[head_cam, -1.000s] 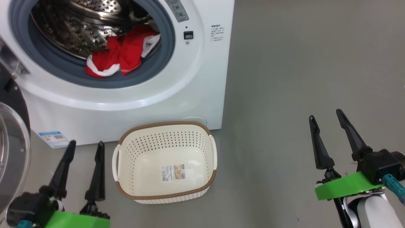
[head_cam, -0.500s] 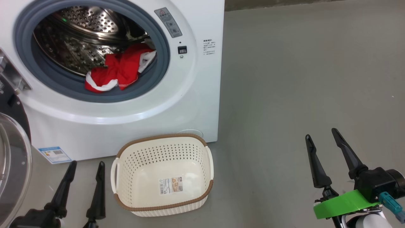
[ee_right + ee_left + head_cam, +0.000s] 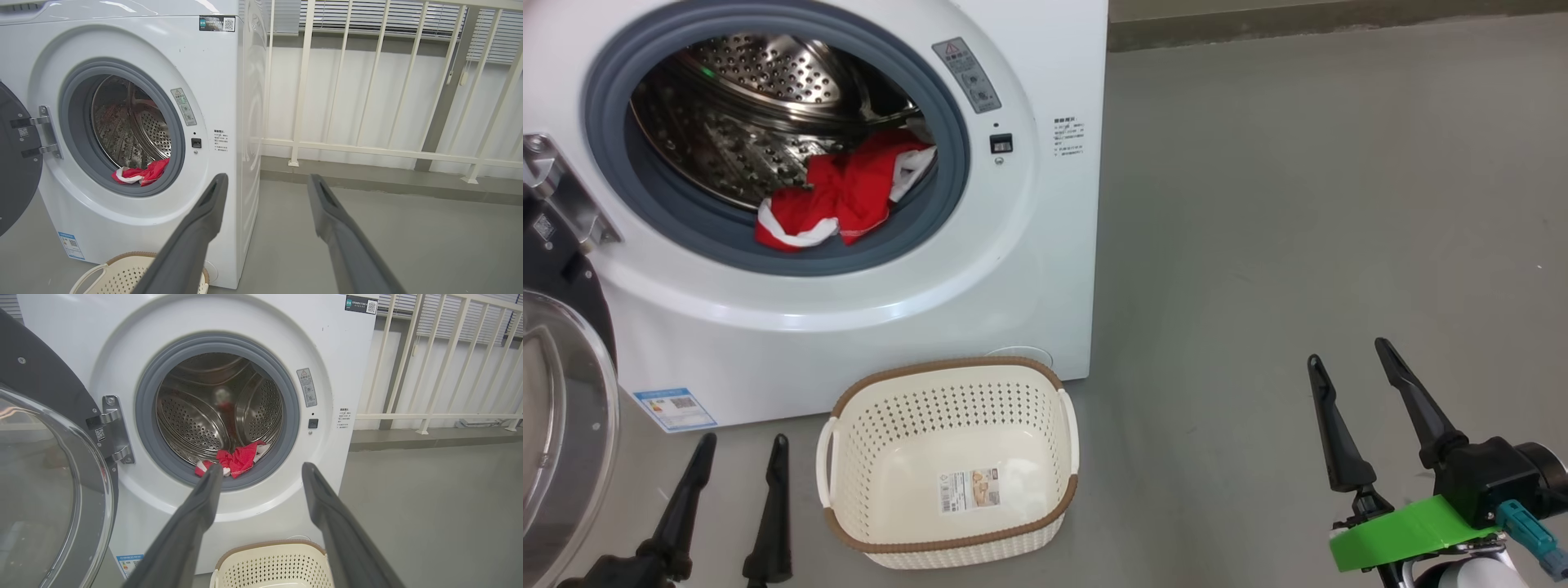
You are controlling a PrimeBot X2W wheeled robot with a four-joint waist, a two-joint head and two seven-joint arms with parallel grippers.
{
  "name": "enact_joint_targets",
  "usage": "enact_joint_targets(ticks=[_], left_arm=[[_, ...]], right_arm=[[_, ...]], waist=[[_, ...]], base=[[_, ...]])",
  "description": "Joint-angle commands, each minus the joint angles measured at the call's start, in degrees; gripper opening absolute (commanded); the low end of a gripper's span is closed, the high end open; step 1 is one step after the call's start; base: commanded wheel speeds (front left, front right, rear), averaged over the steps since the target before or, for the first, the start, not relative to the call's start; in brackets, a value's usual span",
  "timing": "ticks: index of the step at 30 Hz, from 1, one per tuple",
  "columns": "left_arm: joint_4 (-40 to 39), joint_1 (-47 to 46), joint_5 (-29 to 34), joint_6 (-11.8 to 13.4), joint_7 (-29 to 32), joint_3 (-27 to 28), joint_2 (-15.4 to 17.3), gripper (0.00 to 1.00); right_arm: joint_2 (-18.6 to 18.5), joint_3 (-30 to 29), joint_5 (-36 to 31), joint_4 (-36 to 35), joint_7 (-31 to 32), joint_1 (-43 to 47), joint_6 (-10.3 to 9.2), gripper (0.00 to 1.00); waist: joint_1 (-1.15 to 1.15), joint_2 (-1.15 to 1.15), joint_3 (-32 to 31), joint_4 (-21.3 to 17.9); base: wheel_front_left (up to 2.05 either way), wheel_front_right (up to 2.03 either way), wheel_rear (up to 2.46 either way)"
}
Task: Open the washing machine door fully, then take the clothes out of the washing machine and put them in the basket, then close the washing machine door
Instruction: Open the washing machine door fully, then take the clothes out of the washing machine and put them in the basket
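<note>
The white washing machine (image 3: 1029,269) stands open, its door (image 3: 560,425) swung out to the left, black rim and clear glass bowl facing me. Red clothes (image 3: 837,200) with white trim lie at the drum's front lip on the grey rubber ring; the left wrist view has the clothes (image 3: 237,459) low in the drum. The cream basket (image 3: 947,461) sits empty on the floor before the machine. My left gripper (image 3: 742,443) is open just left of the basket. My right gripper (image 3: 1347,349) is open over bare floor at the lower right.
Grey floor (image 3: 1298,204) stretches to the right of the machine. A white railing (image 3: 367,102) and a low kerb run behind it. The door hinge (image 3: 560,196) juts from the machine's left side.
The head view has tilted up and shifted, so more of the drum and floor shows. Both grippers sit lower in it and stay open. The clothes and basket have not moved.
</note>
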Motion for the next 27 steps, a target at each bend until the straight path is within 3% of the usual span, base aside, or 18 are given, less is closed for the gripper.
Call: enact_joint_targets(ticks=[1, 12, 27], left_arm=[[-1.4, -1.2, 0.6, 0.6, -0.5, 2.3, 1.0, 1.00], [-1.7, -1.2, 0.3, 1.5, 0.7, 1.9, 1.2, 1.00], [-3.3, -1.9, -0.1, 1.3, 0.2, 1.7, 1.0, 1.00]], right_arm=[[-0.2, 1.5, -0.4, -1.2, -0.4, -0.2, 0.20, 1.00], [-0.2, 2.3, -0.2, -0.6, -0.4, 0.0, 0.20, 1.00], [-0.2, 2.8, -0.2, 0.4, -0.4, -0.7, 0.20, 1.00]], waist=[[0.00, 0.00, 0.0, 0.0], [0.00, 0.00, -0.2, -0.1], [0.00, 0.00, 0.4, 0.4]], base=[[0.00, 0.00, 0.00], [0.33, -0.33, 0.00], [1.59, -1.59, 0.00]])
